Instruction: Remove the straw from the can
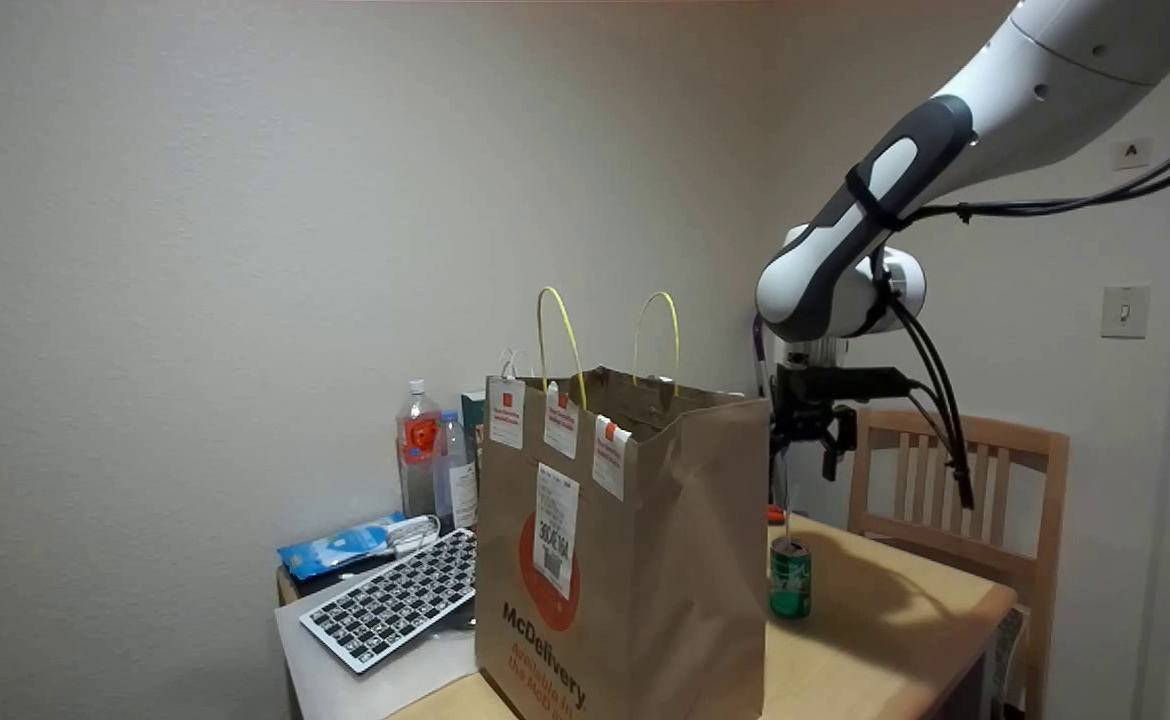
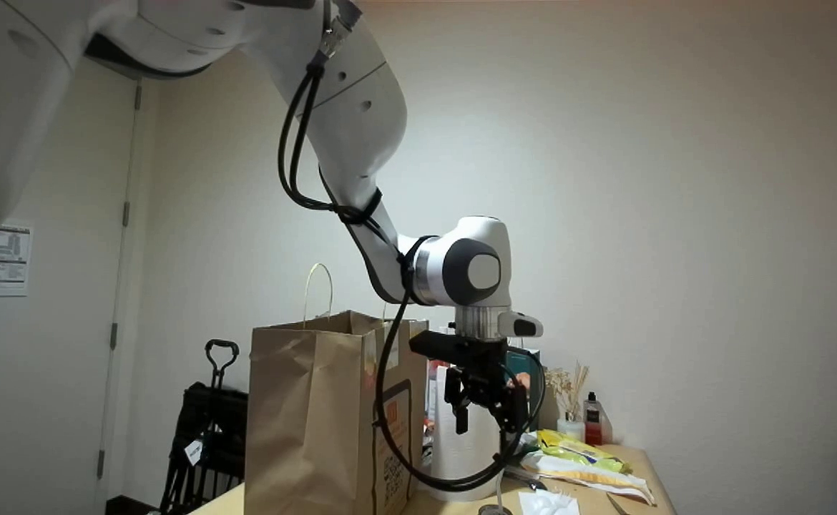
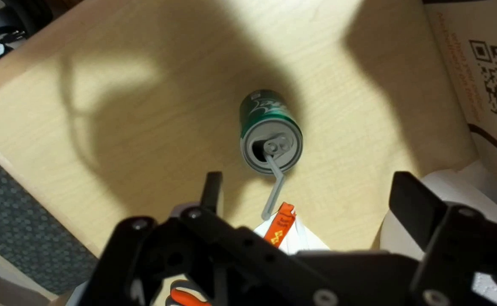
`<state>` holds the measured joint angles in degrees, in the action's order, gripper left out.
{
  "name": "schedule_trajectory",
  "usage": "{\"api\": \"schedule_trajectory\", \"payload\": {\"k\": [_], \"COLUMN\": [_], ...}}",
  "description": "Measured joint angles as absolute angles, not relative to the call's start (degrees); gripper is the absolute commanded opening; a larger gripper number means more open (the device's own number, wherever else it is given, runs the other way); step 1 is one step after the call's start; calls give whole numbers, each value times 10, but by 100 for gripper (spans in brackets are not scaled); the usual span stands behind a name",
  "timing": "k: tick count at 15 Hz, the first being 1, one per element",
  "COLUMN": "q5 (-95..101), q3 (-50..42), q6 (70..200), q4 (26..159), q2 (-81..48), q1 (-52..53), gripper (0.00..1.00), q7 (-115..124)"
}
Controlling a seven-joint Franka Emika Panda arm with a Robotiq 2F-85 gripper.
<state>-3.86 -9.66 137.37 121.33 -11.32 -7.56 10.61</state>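
The green can (image 1: 790, 585) stands upright on the table; it also shows in the wrist view (image 3: 265, 108). In an exterior view only its top (image 2: 494, 510) shows at the bottom edge. The thin pale straw (image 3: 275, 191) stands in the can's opening. It has a bend above the lid, and its free upper end points toward the gripper base in the wrist view. The straw also shows in both exterior views (image 1: 788, 500) (image 2: 499, 486). My gripper (image 3: 308, 187) is open and empty, pointing down above the can. In the wrist view the straw appears between its fingers, nearer the left one.
The tall brown paper bag (image 1: 625, 560) stands beside the can. A white paper roll (image 2: 454, 450) stands near the gripper. White napkins with an orange packet (image 3: 281, 225) and orange-handled scissors (image 3: 187, 297) lie near the can. A wooden chair (image 1: 985, 500) stands at the table edge.
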Motion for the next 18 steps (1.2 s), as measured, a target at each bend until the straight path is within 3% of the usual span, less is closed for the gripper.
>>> {"api": "schedule_trajectory", "payload": {"k": [14, 15, 16, 18], "q5": [-68, -68, -68, -68], "q3": [-97, -97, -97, -97], "q6": [1374, 1374, 1374, 1374], "q4": [1162, 1158, 1157, 1157], "q2": [-188, -192, -193, -193], "q1": [-96, -96, -96, -95], "gripper": [100, 97, 74, 70], "q7": [98, 98, 98, 98]}}
